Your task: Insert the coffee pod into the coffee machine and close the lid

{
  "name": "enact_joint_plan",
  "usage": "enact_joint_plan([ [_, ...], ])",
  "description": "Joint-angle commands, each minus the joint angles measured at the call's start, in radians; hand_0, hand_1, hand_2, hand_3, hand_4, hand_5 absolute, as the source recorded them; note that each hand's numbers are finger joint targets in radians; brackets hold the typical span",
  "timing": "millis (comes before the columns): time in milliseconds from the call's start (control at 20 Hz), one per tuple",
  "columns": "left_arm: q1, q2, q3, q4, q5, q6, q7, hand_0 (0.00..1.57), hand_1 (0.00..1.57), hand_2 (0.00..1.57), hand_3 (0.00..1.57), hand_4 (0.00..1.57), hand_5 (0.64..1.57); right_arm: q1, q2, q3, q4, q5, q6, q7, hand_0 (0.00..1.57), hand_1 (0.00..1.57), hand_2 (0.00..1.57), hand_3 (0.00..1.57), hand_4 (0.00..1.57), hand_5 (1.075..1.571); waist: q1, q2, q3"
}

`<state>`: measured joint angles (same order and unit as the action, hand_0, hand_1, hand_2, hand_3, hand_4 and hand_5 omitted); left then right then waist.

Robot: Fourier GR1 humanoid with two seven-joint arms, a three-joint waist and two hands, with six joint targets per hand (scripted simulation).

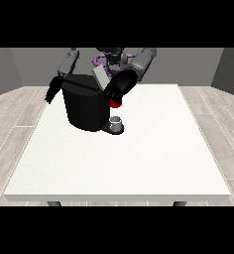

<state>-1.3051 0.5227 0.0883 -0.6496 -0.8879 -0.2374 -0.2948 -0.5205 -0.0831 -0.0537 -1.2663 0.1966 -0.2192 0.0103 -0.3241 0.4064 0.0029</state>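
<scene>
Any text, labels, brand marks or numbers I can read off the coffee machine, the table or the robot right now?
None: no readable word, label, number or sign shows in the front view.
Coffee machine: plain black, no visible marking.
White table: no visible marking.
Small grey thing at the machine's base: no marking can be made out.

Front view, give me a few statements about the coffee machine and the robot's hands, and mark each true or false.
1. The coffee machine stands on the white table, towards the view's left. True.
2. The hand at the view's right is at the machine's top, just above a red thing at the machine. True.
3. The hand at the view's left rests flat on the middle of the table. False: it hangs beside the machine, at its left edge.
4. The machine is white. False: it is black.
5. A small grey thing sits at the machine's base, below the red thing. True.
</scene>
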Motion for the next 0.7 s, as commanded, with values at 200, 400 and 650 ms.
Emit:
enact_joint_plan([
  [200,-0.014,0.055,0.01,0.043,-0.04,0.031,0.016,0.0,0.0,0.62,0.49,0.0,1.571,0.005,0.017,0.031,-0.033,0.014,0.004,0.027,0.0,0.0,0.0,0.0,0.08,1.571,-0.027,0.001,-0.0026],
  [400,0.027,0.017,0.01,0.025,-0.034,0.068,-0.01,0.0,0.0,0.53,0.44,0.0,1.571,0.011,0.019,0.013,-0.02,-0.006,0.007,0.031,0.0,0.0,0.0,0.0,0.13,1.571,0.008,-0.016,-0.0028],
  [650,0.057,0.012,0.003,0.041,-0.038,0.013,0.01,0.0,0.0,0.33,0.23,0.0,1.571,0.071,0.0,0.009,-0.001,-0.018,0.04,0.014,0.0,0.0,0.0,0.0,0.0,1.571,0.021,-0.09,-0.0025],
])
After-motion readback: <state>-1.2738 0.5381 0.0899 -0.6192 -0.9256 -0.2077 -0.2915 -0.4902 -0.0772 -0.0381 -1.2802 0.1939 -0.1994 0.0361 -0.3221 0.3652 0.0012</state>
